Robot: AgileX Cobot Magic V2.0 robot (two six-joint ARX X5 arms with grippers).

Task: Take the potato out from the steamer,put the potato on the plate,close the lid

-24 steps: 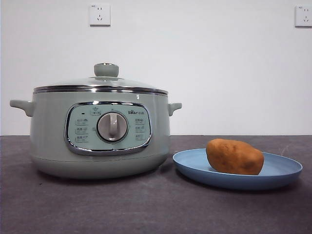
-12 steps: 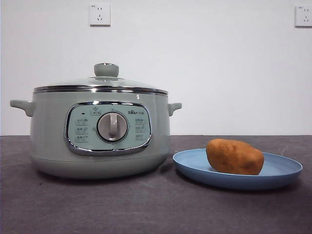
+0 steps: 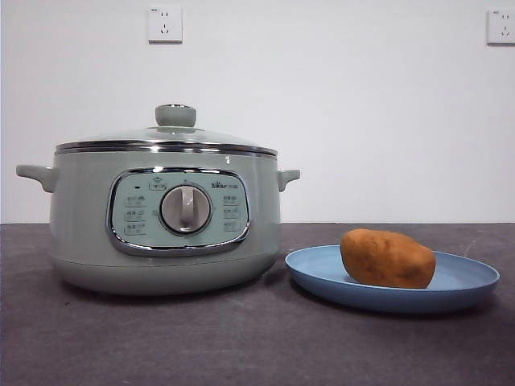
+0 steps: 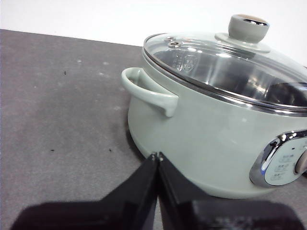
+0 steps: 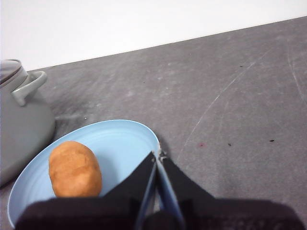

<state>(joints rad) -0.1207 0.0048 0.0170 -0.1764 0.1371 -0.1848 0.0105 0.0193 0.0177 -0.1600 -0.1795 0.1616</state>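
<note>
1. The space above the lid (image 3: 165, 138) and its knob (image 3: 175, 115) is left unobstructed.
2. A narrow gap is left between steamer (image 3: 80, 217) and plate (image 3: 467, 285).
3. Bare tabletop (image 3: 241, 346) is seen in front.

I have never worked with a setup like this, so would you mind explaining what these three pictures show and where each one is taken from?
This is a robot with two arms at a dark table, each ending in a gripper of two black jaws. One picture comes from a low camera in front, looking level across the table; neither arm shows there. It shows the steamer, a pale green electric pot, with its glass lid on, and beside it a blue plate with the potato lying on it. The other two pictures come from cameras on the wrists. The left gripper is shut and empty, just off the steamer's side. The right gripper is also shut and empty, over the plate's rim, apart from the potato.
</note>
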